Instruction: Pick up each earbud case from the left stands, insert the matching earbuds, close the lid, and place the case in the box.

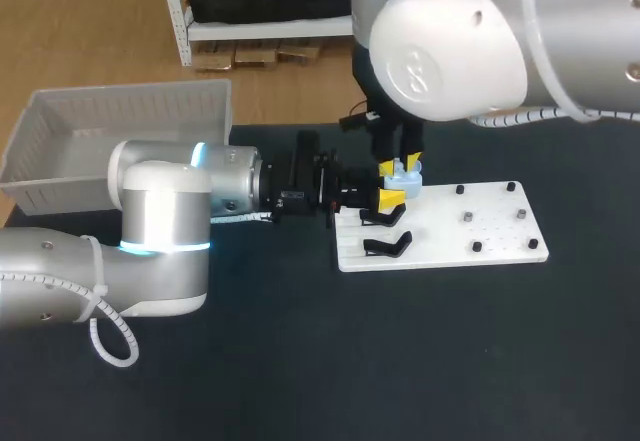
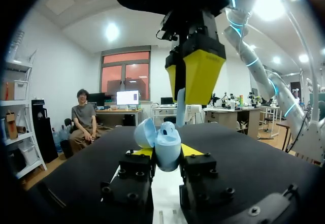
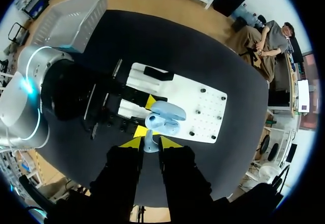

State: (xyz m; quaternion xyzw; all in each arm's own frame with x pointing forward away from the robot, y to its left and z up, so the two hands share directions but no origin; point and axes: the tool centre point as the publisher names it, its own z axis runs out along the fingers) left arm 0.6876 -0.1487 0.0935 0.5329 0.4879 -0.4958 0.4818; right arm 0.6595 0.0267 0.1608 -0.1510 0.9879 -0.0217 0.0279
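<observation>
Tabletop point(image 1: 400, 361) black, white board point(image 1: 500, 236), grey box point(image 1: 120, 113)

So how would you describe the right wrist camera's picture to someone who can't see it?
Seen from above, the right hand pinches a small pale blue earbud just above an open pale blue earbud case, which the left hand grips from two sides. Under them lies a white stand board on a black table.

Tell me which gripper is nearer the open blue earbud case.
Left. The left gripper is shut on the blue earbud case, a finger on each side. The right gripper hangs just above the open case, apart from it, shut on an earbud.
</observation>
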